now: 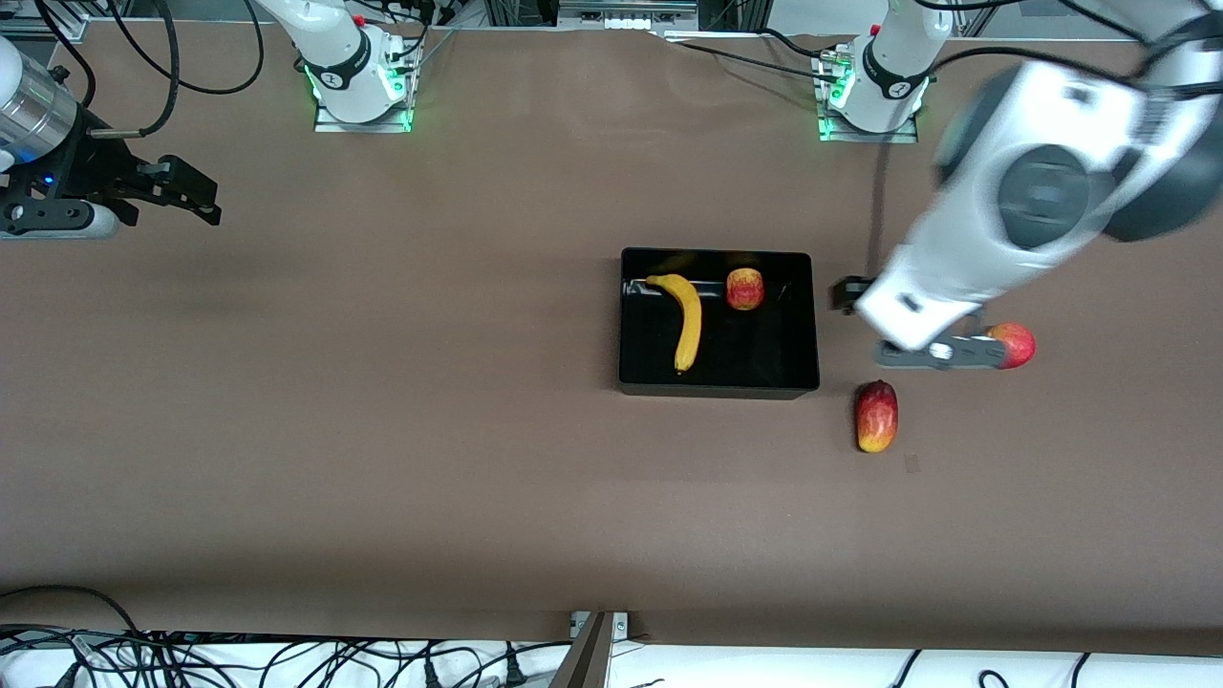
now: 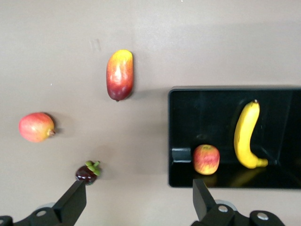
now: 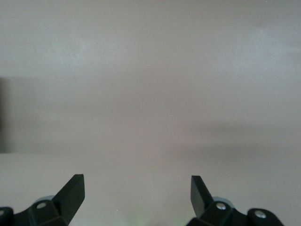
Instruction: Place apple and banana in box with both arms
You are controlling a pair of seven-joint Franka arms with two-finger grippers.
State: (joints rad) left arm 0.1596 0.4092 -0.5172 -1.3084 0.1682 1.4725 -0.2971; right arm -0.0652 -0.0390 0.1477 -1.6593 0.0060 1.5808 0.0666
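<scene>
The black box [image 1: 718,389] stands mid-table. The yellow banana [image 1: 685,321] and the small red-and-yellow apple [image 1: 745,289] lie inside it, the apple at the wall farther from the front camera. The left wrist view shows the box [image 2: 225,89], the banana [image 2: 247,135] and the apple [image 2: 206,159] too. My left gripper [image 1: 850,292] hangs open and empty [image 2: 139,188] over the table beside the box, toward the left arm's end. My right gripper [image 1: 196,196] is open and empty [image 3: 136,181] over bare table at the right arm's end.
An oval red-and-yellow fruit [image 1: 876,416] [image 2: 119,75] lies near the box's corner, nearer the front camera. A pinkish-red round fruit [image 1: 1015,344] [image 2: 36,127] lies partly under the left arm. A small dark mangosteen [image 2: 88,172] sits by one left finger.
</scene>
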